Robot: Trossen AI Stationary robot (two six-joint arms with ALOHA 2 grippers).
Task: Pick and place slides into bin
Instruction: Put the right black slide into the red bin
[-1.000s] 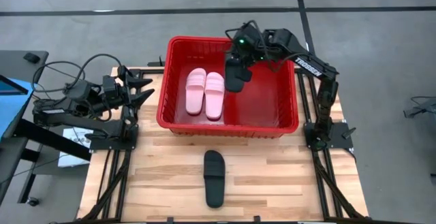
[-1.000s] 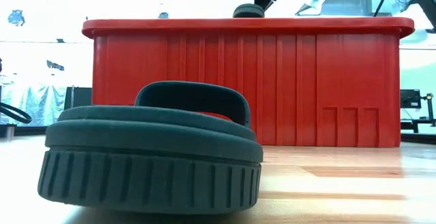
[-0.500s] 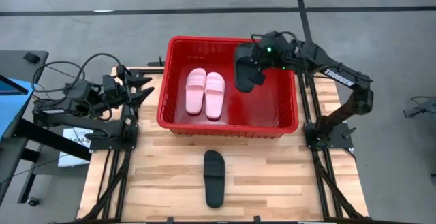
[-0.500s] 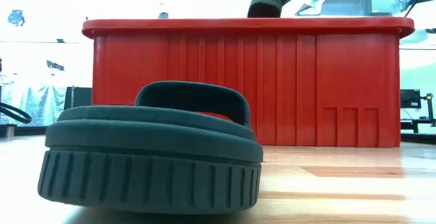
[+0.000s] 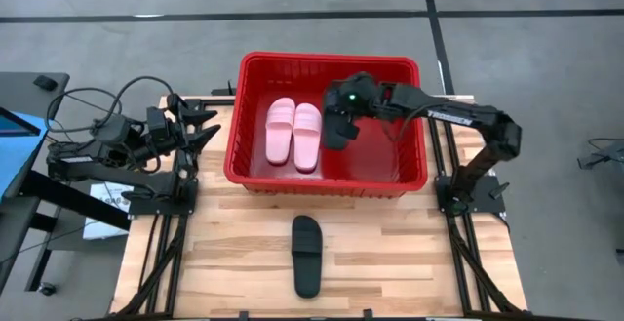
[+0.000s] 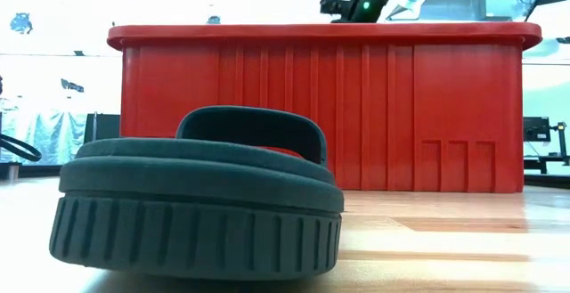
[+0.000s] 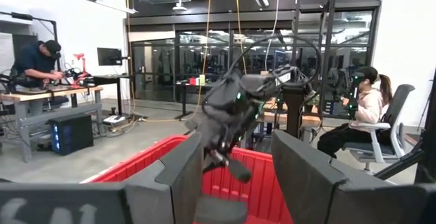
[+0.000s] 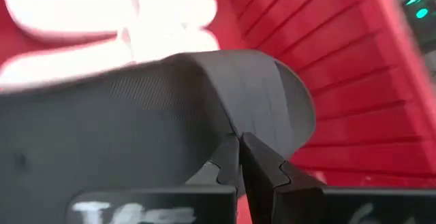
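The red bin (image 5: 409, 170) stands at the middle far side of the table, with two pale pink slides (image 5: 292, 134) lying side by side on its floor. My right gripper (image 5: 338, 118) reaches down into the bin just right of them, shut on a black slide (image 5: 334, 134). A second black slide (image 5: 307, 255) lies sole down on the bare wood near the front edge and fills the low view (image 6: 196, 195). My left gripper (image 5: 207, 131) waits open at the table's left edge, level, pointing toward the bin. My right gripper pinches the black slide's strap (image 8: 262, 98) at its edge between its two shut fingers (image 8: 262, 173). The fingers slant down from the far right. The slide hangs below them inside the bin (image 7: 235, 169); I cannot tell whether its lower end touches the bin floor.
The right half of the bin floor (image 5: 380, 150) is bare red. Open wood lies on both sides of the black slide at the front. People sit and stand in the room beyond the table.
My right gripper has sunk from above the bin's far rim down into the bin, toward the near side and the pink slides. It stays shut on the black slide, which showed above the rim in the low view and is now hidden below it.
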